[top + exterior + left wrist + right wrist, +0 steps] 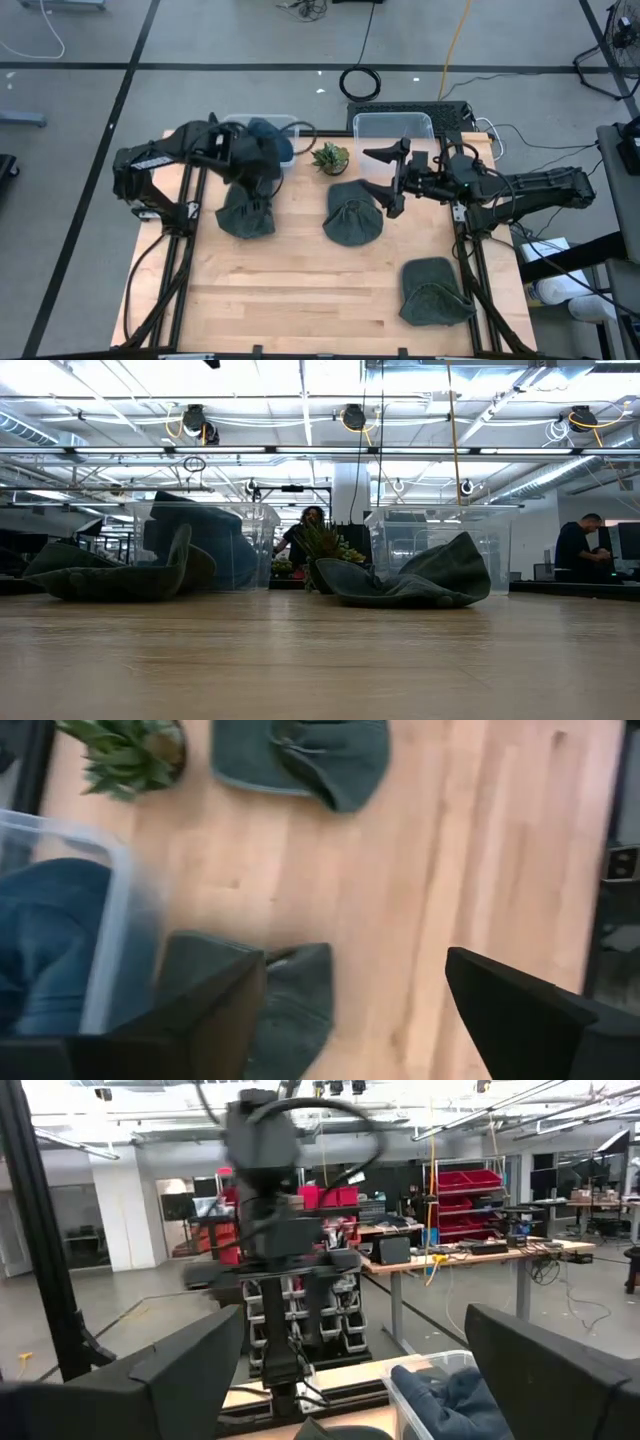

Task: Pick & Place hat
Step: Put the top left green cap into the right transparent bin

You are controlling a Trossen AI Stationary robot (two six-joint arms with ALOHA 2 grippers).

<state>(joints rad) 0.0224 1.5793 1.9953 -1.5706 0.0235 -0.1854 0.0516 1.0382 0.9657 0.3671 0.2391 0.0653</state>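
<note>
Three green hats lie on the counter: one at left centre under the left pincer, which hangs released beside the left bin; one mid-frame; one lower right. The right pincer, fingers spread and empty, hovers near the plant.

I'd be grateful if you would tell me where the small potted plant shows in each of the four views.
High view: the plant sits at the table's far edge, between the two clear bins.
Low view: plant at centre, behind the middle hat.
Left wrist view: plant in the upper left corner.
Right wrist view: not in it.
Shared landmark: the middle hat, lying just in front of the plant.
</note>
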